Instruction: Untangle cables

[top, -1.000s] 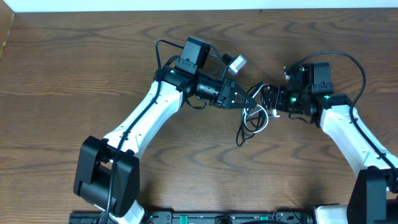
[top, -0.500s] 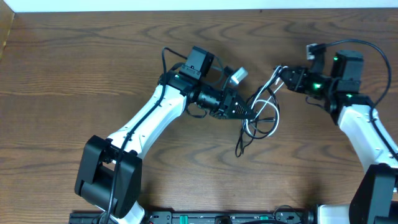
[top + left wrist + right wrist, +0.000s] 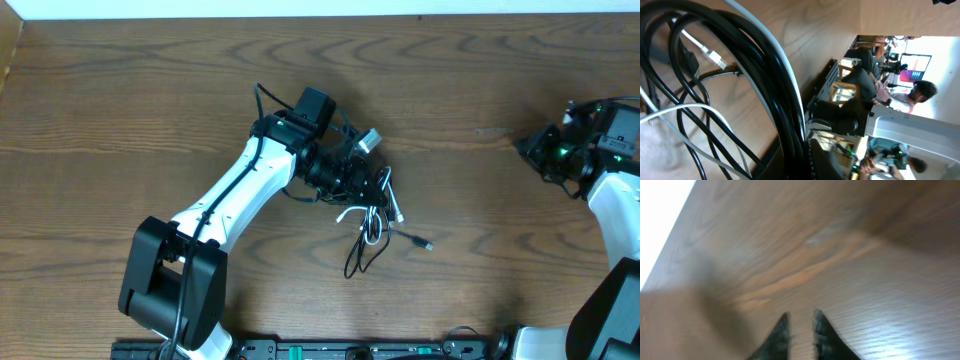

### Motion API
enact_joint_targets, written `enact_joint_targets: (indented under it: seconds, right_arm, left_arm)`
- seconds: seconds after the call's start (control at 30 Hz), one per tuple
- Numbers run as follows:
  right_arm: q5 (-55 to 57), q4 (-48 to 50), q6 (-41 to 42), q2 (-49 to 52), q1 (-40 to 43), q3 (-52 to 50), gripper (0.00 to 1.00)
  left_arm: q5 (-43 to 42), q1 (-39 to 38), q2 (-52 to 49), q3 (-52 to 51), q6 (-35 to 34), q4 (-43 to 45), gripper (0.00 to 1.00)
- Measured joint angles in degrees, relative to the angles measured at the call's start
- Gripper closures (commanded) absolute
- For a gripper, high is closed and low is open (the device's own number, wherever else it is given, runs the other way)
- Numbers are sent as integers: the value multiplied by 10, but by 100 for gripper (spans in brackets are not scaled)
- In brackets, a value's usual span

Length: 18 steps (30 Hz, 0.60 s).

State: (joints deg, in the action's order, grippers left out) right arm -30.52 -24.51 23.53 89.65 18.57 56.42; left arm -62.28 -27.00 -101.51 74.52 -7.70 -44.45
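The cables (image 3: 366, 228) lie near the middle of the counter (image 3: 120, 100). Their far end is in my left pincer (image 3: 380, 188), and the loops hang from it toward the near edge. One plug end (image 3: 427, 245) lies out to the right of the loops. My right pincer (image 3: 527, 148) is over the counter at the far right, well apart from the cables.

Left arm (image 3: 240, 185) stretched to centre, left tool (image 3: 385, 190) clamped on cables (image 3: 365, 235). Right arm (image 3: 610, 200) far right; right tool (image 3: 800, 330) fingers nearly together.
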Motion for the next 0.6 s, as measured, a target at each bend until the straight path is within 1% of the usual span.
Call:
enact_joint_targets:
  seconds: [0.03,0.1,0.2,0.3,0.4,0.6]
  right_arm:
    - [-23,-5,-12,0,-5,0,61]
    - [-70,-18,-28,0,-16,0,52]
    - [-142,-34,-52,0,-40,0,47]
    - [-190,-54,-67,0,-70,1,48]
    - [-209,-80,-76,0,-110,1,53]
    - [-179,-112,-56,2,-194,1,62]
  left_arm:
    - [1,0,0,0,3,9,93]
    - [1,0,0,0,4,32,93]
    - [1,0,0,0,0,73,93]
    - [1,0,0,-1,-12,124,93]
    - [1,0,0,-1,-42,189,93]
    - [1,0,0,-1,-99,272,92]
